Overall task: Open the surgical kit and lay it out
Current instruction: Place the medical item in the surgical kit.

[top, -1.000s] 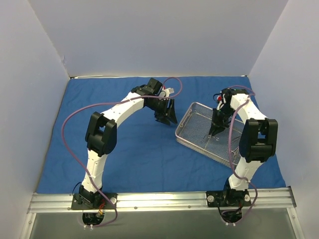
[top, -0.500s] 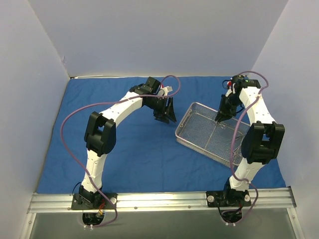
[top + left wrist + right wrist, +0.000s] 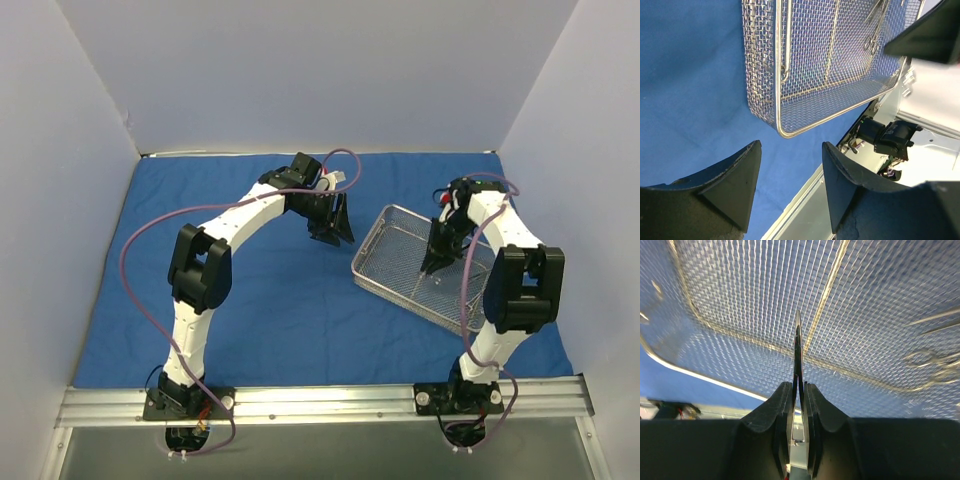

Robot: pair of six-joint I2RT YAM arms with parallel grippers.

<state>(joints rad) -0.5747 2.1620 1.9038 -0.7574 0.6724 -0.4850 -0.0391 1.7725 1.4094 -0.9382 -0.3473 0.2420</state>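
Note:
The blue cloth wrap (image 3: 260,300) lies spread flat over the table. The silver wire-mesh tray (image 3: 372,242) sits on it at the right. My right gripper (image 3: 434,266) is down inside the tray. In the right wrist view it (image 3: 798,387) is shut on a thin metal instrument (image 3: 798,340) that stands edge-on between the fingers. More scissor-handled instruments (image 3: 935,362) lie on the mesh to its right. My left gripper (image 3: 333,236) hangs open and empty over the cloth just left of the tray; in its wrist view (image 3: 791,145) the tray's corner (image 3: 780,131) lies ahead.
White walls enclose the table on three sides. A metal rail (image 3: 320,400) with both arm bases runs along the near edge. The cloth stretches to the left and front of the tray.
My right gripper rose toward the tray's far right side half a second ago and has come back down into the tray. The left arm has barely moved.

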